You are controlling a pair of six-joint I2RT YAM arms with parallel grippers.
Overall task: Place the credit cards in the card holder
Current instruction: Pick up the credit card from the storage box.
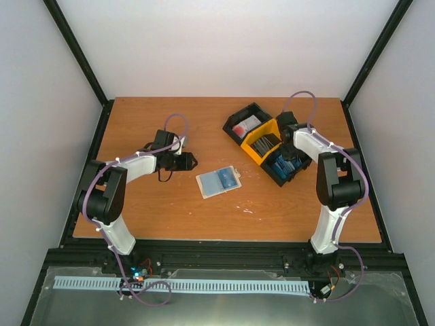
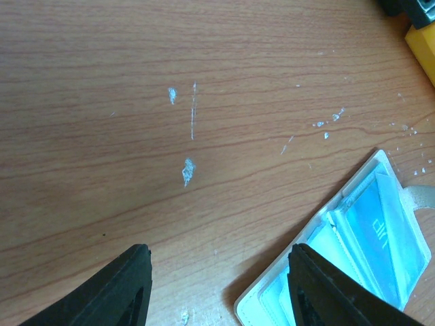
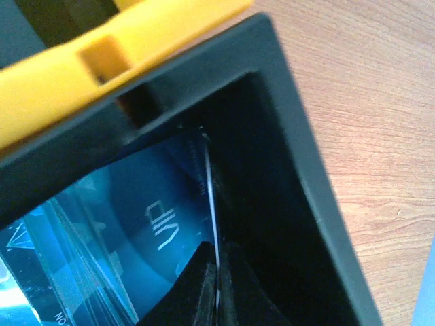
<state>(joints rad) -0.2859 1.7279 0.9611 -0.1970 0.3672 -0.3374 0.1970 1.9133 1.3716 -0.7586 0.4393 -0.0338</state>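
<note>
Left gripper [image 2: 219, 252]: fingers apart, holding nothing, above bare table [image 1: 149, 210]. The card holder [image 1: 218, 182] lies flat and open, lining up, just beside this gripper's right finger and extending away to its right. In the top view its long axis runs roughly left to right, with the right end slightly farther from the arm bases.

Right gripper [image 3: 217, 275]: lowered into the nearer black bin [image 3: 299, 136], fingers pinched together on the thin edge of one credit card [image 3: 212, 204] standing on edge. The remaining credit cards [image 3: 136, 244], blue, one printed "VIP", lean stacked to the left of the fingers in the same bin.

A yellow bin [image 1: 250, 151] adjoins on the far side of this gripper, with a second black bin [image 1: 234, 121] beyond it.

Surface: orange-brown wood grain, with white scuffs [image 2: 187, 170] ahead of the left fingers. Enclosure: white walls with black corner posts.
</note>
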